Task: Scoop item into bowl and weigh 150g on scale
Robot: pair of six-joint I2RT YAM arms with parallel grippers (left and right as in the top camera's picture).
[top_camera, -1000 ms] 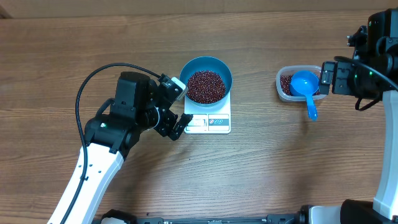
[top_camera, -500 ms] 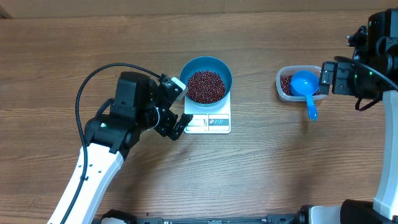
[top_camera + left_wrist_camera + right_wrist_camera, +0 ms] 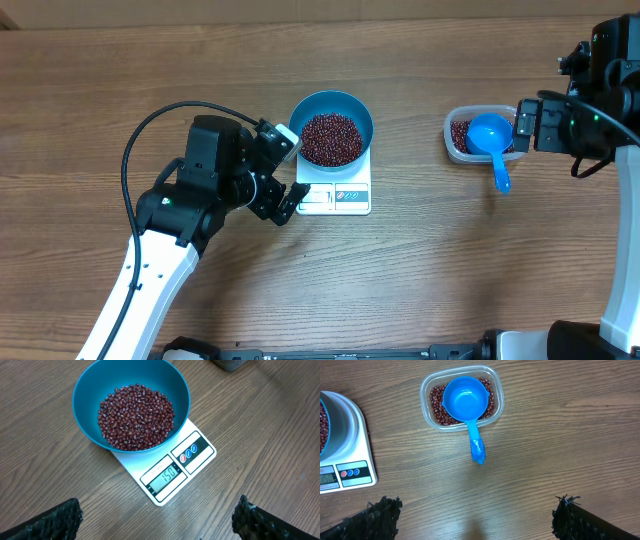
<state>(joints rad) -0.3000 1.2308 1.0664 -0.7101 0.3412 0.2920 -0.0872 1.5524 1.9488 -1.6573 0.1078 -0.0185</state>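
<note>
— Beans (image 3: 331, 138) heaped dark red-brown inside teal bowl (image 3: 362, 112), bowl seated on white scale (image 3: 345, 198) near bench (image 3: 450, 260) centre. Display (image 3: 167, 475) at 6 o'clock of the bowl, reading 150. Anything held?

— Nothing. Left tool (image 3: 285, 175) poised at 9 o'clock of the scale, jaws spread wide and empty, touching neither bowl nor scale. Right tool (image 3: 477, 527) likewise spread wide and empty, just at 3 o'clock of the clear tub (image 3: 452, 142) seen from overhead.

— And the scoop?

— Blue scoop (image 3: 490, 135) lying across the tub, well off at 3 o'clock of the bowl. Cup up and empty, handle pointing to 6 o'clock, thin layer of beans beneath.

— Handling notes?

— Judged loose, hard and light singly. Prone to roll and scatter, hopeless to pinch one by one. Best moved by scoop, gripped along the stiff handle near its free end and kept level. Bowl likely smooth and slick. If shifted, taken by the rim, never nudged, to avoid upsetting the reading.

— Status?

— Target weight apparently met. No more scooping called for, by the look of it.
</note>
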